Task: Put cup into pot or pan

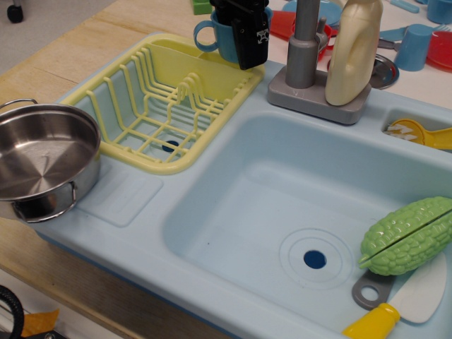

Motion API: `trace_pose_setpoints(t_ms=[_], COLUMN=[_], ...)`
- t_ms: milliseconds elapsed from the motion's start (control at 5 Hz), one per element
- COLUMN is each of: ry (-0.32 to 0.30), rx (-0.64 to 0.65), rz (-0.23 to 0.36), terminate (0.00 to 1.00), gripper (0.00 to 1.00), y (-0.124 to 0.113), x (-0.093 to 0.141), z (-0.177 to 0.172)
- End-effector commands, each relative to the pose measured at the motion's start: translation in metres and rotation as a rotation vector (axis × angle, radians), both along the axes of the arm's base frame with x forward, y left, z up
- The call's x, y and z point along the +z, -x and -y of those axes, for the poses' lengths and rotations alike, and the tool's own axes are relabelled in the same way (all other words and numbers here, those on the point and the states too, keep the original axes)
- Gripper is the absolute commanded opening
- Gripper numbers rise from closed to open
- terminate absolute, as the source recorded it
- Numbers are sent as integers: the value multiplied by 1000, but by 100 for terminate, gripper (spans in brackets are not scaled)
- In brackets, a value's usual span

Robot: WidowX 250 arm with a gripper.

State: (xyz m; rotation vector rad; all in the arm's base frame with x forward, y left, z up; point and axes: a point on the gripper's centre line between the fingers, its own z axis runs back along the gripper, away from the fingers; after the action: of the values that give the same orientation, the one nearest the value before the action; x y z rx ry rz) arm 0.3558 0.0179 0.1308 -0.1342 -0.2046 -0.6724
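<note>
The cup (220,41) is a medium-blue mug with a loop handle facing left. It stands at the back corner of the yellow dish rack. My black gripper (241,44) comes down from the top edge and is closing at the cup's rim; one finger (252,42) covers its right wall, and the other finger is hidden. The steel pot (42,152), shallow and shiny with wire loop handles, stands empty at the far left on the sink's edge, well to the left of and nearer than the cup.
The yellow dish rack (169,106) lies between cup and pot. A grey faucet (304,49) and a cream bottle (353,49) stand right of the cup. The blue sink basin (282,205) holds a green gourd (406,236) and a yellow-handled knife (395,307). A paler tumbler (413,46) stands behind.
</note>
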Motion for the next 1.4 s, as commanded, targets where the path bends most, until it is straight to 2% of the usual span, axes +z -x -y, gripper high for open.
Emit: trace_pose_setpoints(t_ms=[0,200,400,600,800,1000,1200], ry=[-68,-139,-172,-169,-156,-160,-138], rx=[38,129,332,525,670,760,821], rz=[64,59,32,2,-38,-83,-140], terminate=[0,0,0,0,0,0,0], gripper=[0,0,0,0,0,0,0], y=[3,19,56,98,132,154,172], x=[26,50,65,69,62,63,57], z=[-5,-9,-17,-26,-32,-38,-41])
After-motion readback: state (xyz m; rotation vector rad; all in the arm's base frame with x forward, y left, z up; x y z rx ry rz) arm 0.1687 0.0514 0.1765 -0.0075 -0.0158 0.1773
